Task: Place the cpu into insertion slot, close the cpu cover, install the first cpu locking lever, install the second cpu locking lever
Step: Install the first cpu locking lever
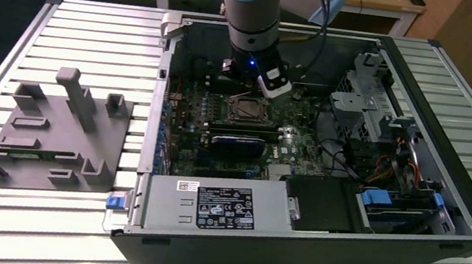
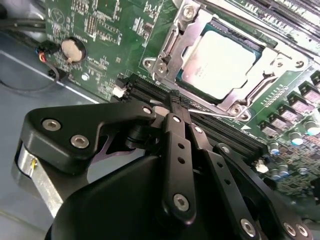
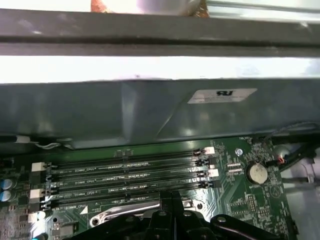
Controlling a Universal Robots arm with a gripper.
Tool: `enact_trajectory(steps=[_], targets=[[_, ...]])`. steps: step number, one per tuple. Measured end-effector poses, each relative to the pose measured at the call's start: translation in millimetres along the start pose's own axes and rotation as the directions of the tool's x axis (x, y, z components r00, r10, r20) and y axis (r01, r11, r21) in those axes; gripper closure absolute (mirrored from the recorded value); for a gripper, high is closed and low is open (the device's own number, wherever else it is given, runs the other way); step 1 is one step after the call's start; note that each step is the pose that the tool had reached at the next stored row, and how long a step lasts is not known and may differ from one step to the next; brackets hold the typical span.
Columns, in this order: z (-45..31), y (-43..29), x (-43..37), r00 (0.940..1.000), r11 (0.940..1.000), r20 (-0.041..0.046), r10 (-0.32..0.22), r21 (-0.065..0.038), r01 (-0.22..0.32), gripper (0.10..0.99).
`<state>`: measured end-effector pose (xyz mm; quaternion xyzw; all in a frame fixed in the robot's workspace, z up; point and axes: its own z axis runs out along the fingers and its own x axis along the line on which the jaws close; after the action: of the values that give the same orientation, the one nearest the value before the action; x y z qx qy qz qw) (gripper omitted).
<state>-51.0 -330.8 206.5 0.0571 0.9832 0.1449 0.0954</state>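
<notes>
Gripper (image 2: 175, 101), fingers seemingly pinched together, hovers inside computer case (image 1: 338, 260) on slatted table (image 1: 94, 37).

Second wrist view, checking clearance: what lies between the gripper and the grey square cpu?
In the second wrist view, the silver metal cpu cover's frame and long black memory slots.

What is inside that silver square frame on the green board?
The cpu, its dull grey top showing through the window of the cpu cover. The insertion slot underneath is hidden by it.
</notes>
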Motion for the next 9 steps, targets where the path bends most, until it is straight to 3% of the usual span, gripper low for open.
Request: enact_trajectory(steps=[4,9], targets=[[0.7,0.6,2.9,0.9997,0.9997,0.0071,0.022,0.004,-0.022,0.98],[1.5,3.4,7.1,0.9997,0.9997,0.0079,0.025,0.004,-0.025,0.98]])
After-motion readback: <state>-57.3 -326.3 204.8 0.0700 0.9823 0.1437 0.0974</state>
